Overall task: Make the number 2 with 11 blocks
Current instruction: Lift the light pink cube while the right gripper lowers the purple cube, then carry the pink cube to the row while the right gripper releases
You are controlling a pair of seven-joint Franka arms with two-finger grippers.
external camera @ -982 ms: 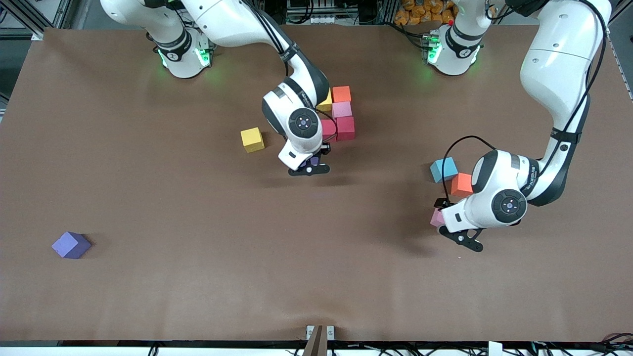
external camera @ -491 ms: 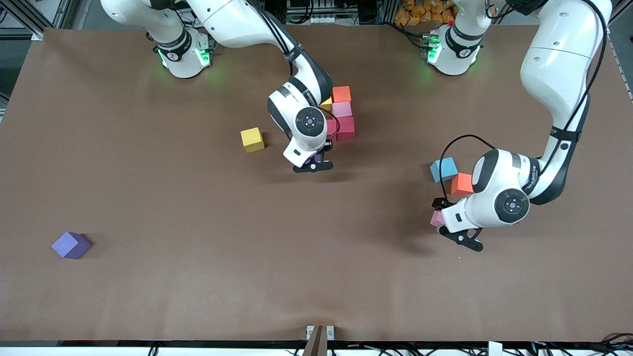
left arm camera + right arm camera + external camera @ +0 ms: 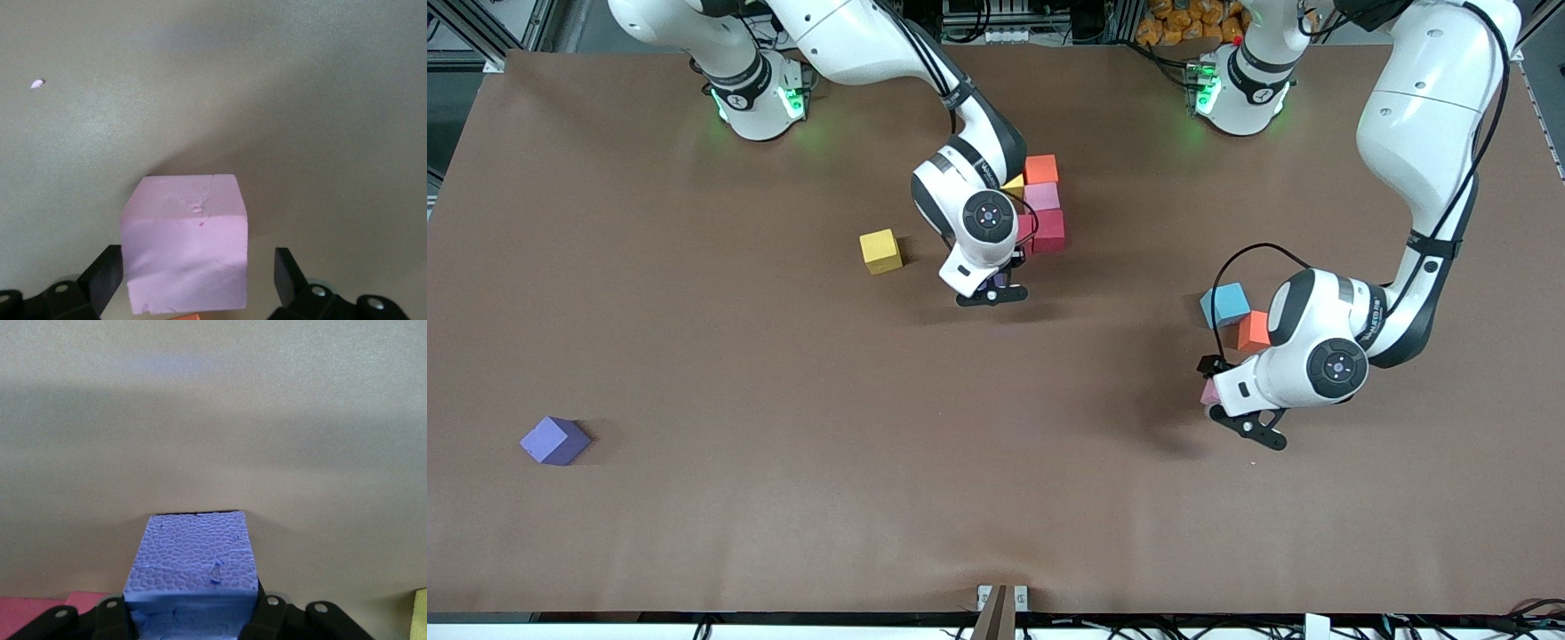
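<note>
Right pincer (image 3: 997,286) with purple block (image 3: 192,568) closer to cluster, brown table (image 3: 783,498).

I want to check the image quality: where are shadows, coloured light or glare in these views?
Front view: green light glows at both arm bases, soft arm shadows lie on the table. Left wrist view: the pink block casts a dark shadow. Right wrist view: the purple block is sharp, under a broad shadow band.

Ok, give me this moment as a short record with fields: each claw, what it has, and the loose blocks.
right claw: shut on purple block, beside the started cluster
left claw: open around pink block, which sits on the table
loose blocks: yellow, purple, blue, orange
</note>
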